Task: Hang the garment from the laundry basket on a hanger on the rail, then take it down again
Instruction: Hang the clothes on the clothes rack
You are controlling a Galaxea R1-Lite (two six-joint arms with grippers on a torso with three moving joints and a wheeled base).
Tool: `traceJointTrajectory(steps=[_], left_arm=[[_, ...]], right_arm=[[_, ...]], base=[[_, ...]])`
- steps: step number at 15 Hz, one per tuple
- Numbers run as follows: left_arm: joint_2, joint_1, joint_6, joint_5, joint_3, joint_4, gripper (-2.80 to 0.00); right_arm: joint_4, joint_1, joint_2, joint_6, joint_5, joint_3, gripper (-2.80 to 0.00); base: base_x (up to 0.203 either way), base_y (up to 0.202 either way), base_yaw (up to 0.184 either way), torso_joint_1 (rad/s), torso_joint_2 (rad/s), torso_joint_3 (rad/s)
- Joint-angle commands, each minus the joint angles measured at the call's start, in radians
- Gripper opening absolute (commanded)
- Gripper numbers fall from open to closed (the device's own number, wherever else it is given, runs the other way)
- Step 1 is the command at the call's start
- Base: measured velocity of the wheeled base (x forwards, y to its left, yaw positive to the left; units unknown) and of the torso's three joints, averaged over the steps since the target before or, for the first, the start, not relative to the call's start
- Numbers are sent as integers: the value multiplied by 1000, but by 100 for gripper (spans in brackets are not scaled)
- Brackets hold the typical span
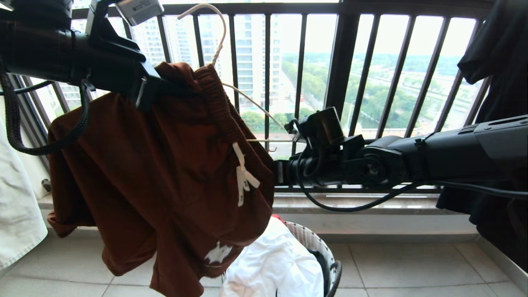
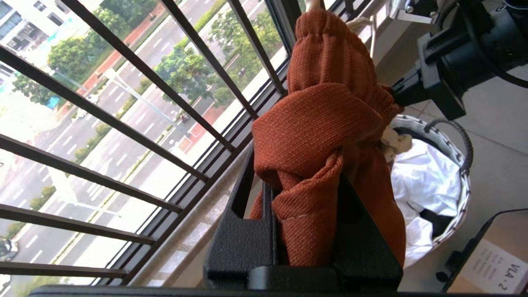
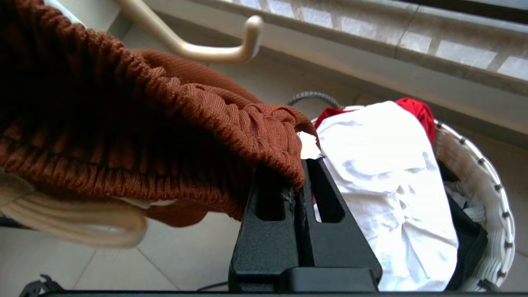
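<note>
Balcony setting: black railing [image 1: 342, 62] with vertical bars across the back, pale tiled floor [image 1: 404, 268] below, city and trees beyond.

Left claw [image 1: 144, 93] comes in from 10 o'clock in the head view, closed tight on a bunched fold of the rust-brown shorts [image 1: 165, 173]. In the left wrist view the fabric [image 2: 317, 136] is wedged between both fingers [image 2: 243, 231], pinched fully. Shorts hang down from that grip toward 6 o'clock, white drawstring [image 1: 244, 175] dangling at the front, small white print [image 1: 218, 252] near the hem.

Cream wire hanger [image 1: 218, 37] sits at 12 o'clock above the shorts, one arm running inside the waistband, its other arm slanting toward 4 o'clock out to the right claw [image 1: 280, 172]. Hook top is within the frame; rail not in view.

Right claw reaches in from 3 o'clock, tips right at the waistband edge. Right wrist view: fingers [image 3: 288, 231] are pressed together, gathered waistband [image 3: 231, 119] lying over and just past the tips; a grip on the cloth itself can't be confirmed. Hanger's notched end [image 3: 247, 37] shows above the waistband.

Laundry basket [image 1: 326, 255] on the floor at 5 o'clock, below the shorts, white cloth [image 1: 272, 264] piled in it, red piece [image 3: 416, 109] at its far edge. Black T-shirt [image 1: 499, 82] hangs at far 3 o'clock.
</note>
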Motion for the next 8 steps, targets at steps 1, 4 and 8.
traceJointTrajectory(steps=[1, 4, 8], left_arm=[[-18, -2, -35, -4, -7, 2, -280], [-32, -4, -39, -4, -5, 2, -280], [-34, -7, -44, -4, -5, 2, -280]], right_arm=[[-53, -34, 16, 3, 1, -2, -280], [-82, -66, 22, 1, 4, -8, -280], [-110, -84, 40, 0, 4, -14, -280]], base=[[0, 0, 0, 0, 0, 0], [0, 0, 0, 0, 0, 0], [0, 0, 0, 0, 0, 0]])
